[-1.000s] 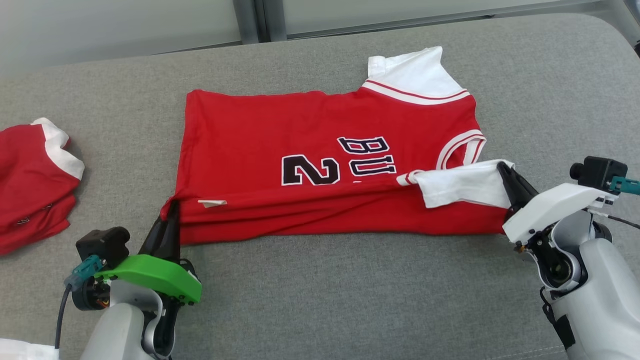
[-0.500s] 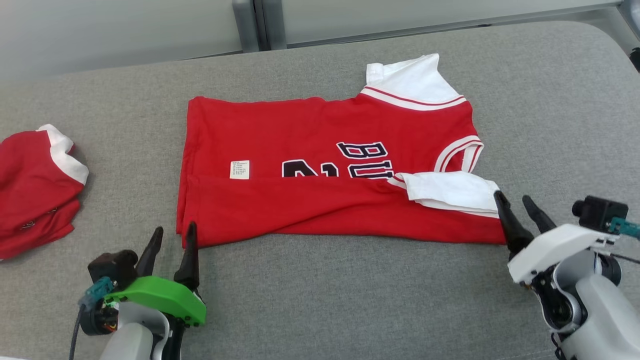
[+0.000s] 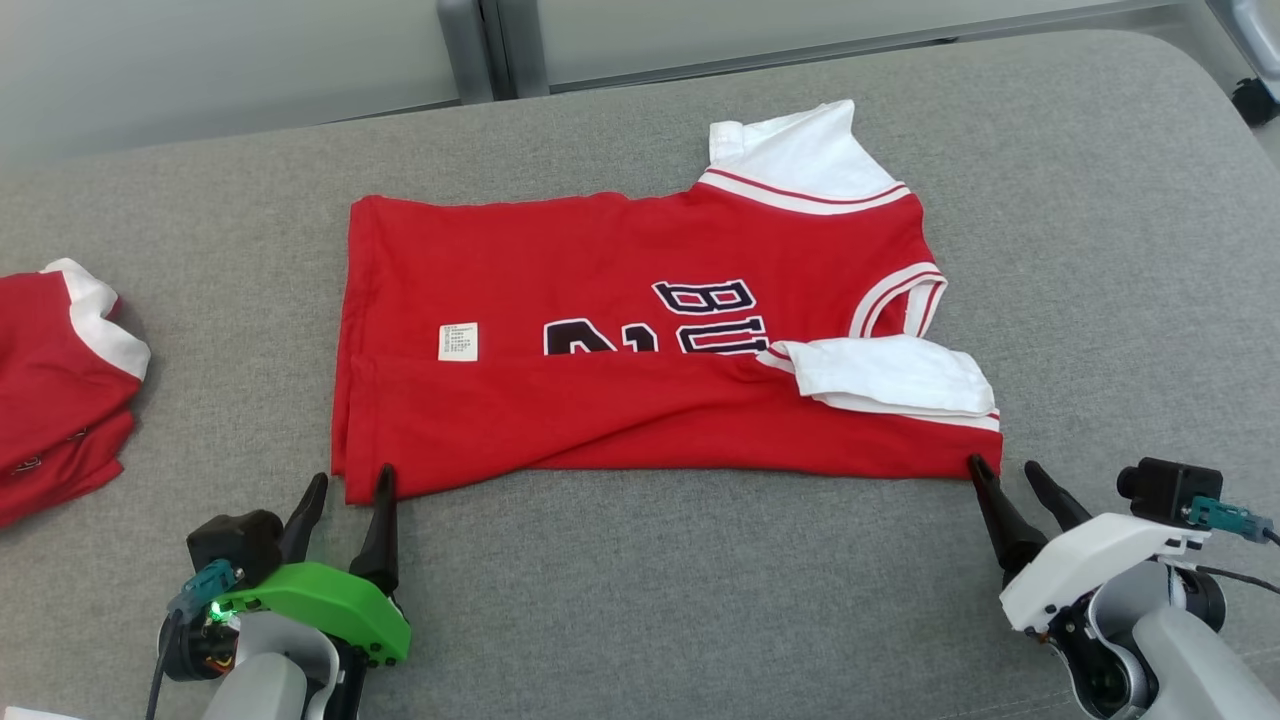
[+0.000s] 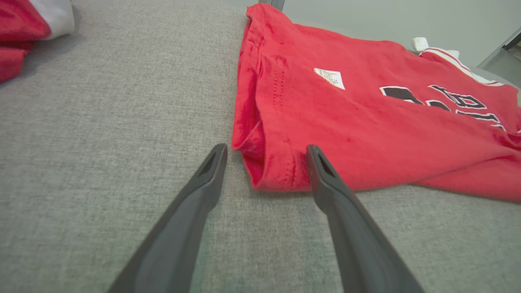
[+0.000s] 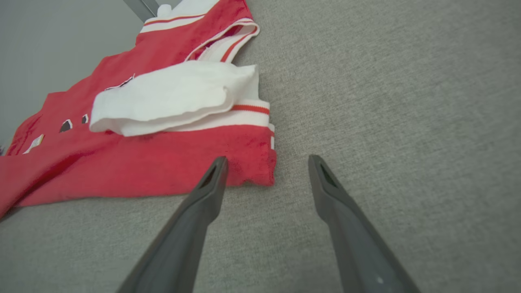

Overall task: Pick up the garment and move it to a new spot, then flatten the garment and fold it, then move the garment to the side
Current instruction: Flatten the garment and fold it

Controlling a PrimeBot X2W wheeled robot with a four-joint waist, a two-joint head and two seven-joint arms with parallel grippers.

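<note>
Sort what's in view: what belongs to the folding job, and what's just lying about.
In the job: red jersey, near side folded over; left gripper, open; right gripper, open.
Lying about: second red-and-white garment, bunched at the left edge.

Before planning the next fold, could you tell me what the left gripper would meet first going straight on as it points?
Most likely the near corner of the red jersey, just ahead between the fingertips of the open left gripper; its height over the cloth is unclear.

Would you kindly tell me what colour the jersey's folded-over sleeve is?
The sleeve is white, clearest in the right wrist view.
</note>
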